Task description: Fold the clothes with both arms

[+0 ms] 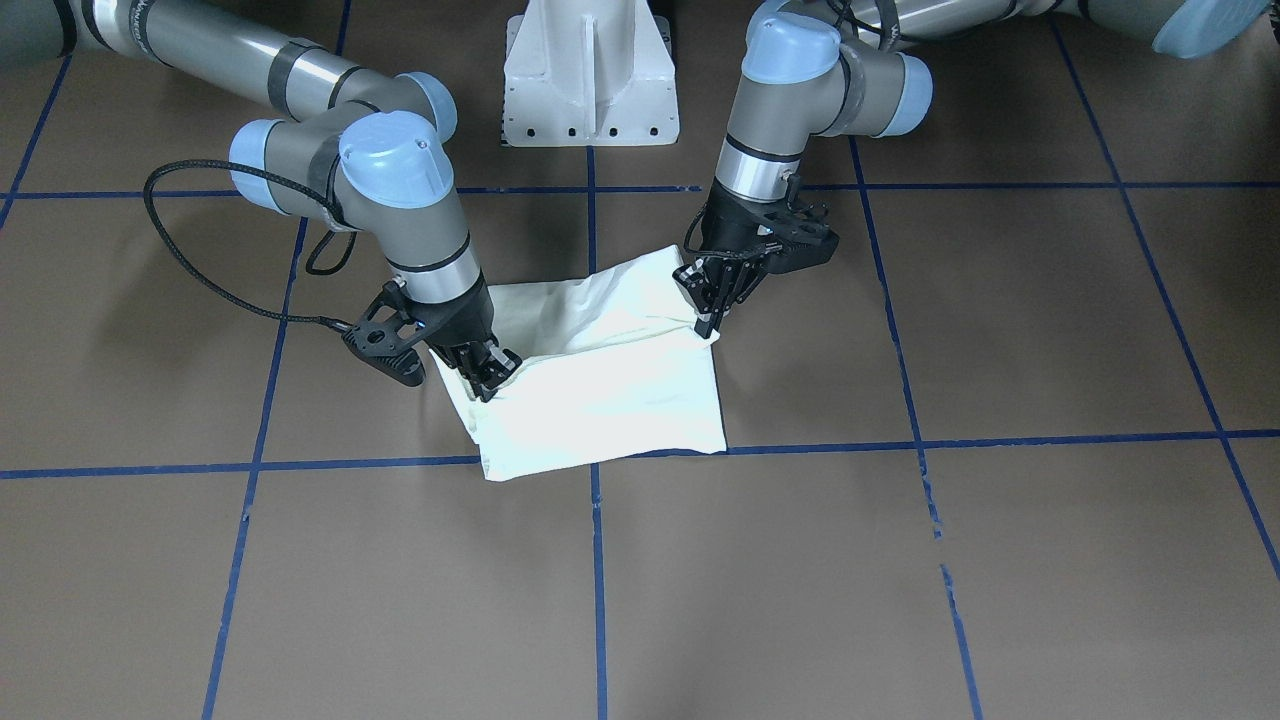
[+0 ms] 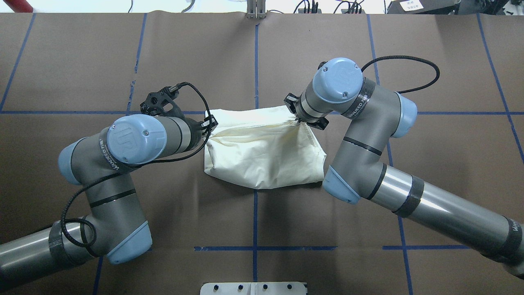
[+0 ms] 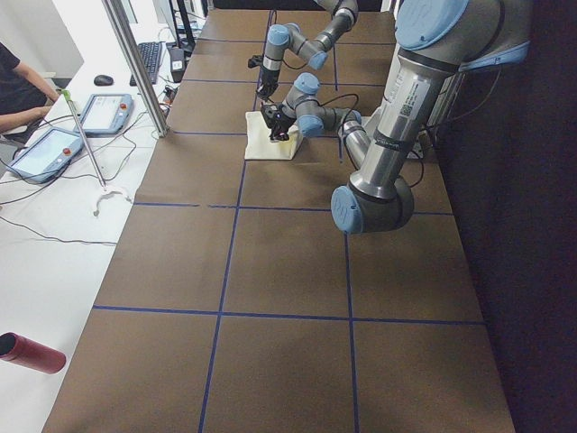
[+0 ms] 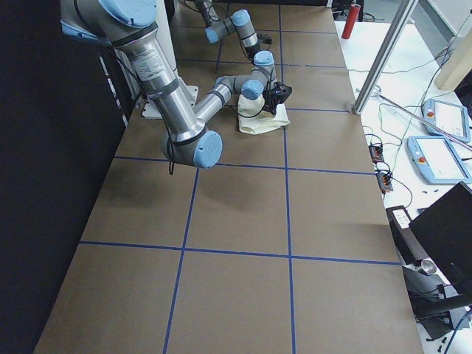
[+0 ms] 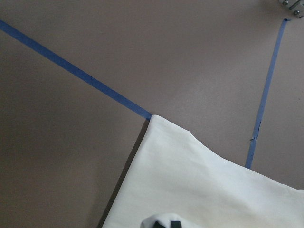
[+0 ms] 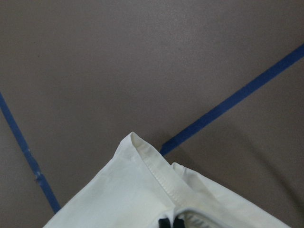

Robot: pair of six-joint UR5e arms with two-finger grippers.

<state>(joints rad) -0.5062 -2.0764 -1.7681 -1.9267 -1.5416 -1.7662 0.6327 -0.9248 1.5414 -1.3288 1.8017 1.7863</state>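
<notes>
The cream-white T-shirt (image 1: 610, 395) sits as a folded bundle near the middle of the brown counter (image 1: 900, 560). Only plain pale cloth shows, and its edge on the operators' side lies along a blue tape line (image 1: 350, 466). The left fingers (image 1: 710, 300) are clenched on one upper corner of the bundle and the right fingers (image 1: 488, 376) pinch the opposite upper corner, so the edge between them is held up off the counter with cloth draping down from it on both sides.
</notes>
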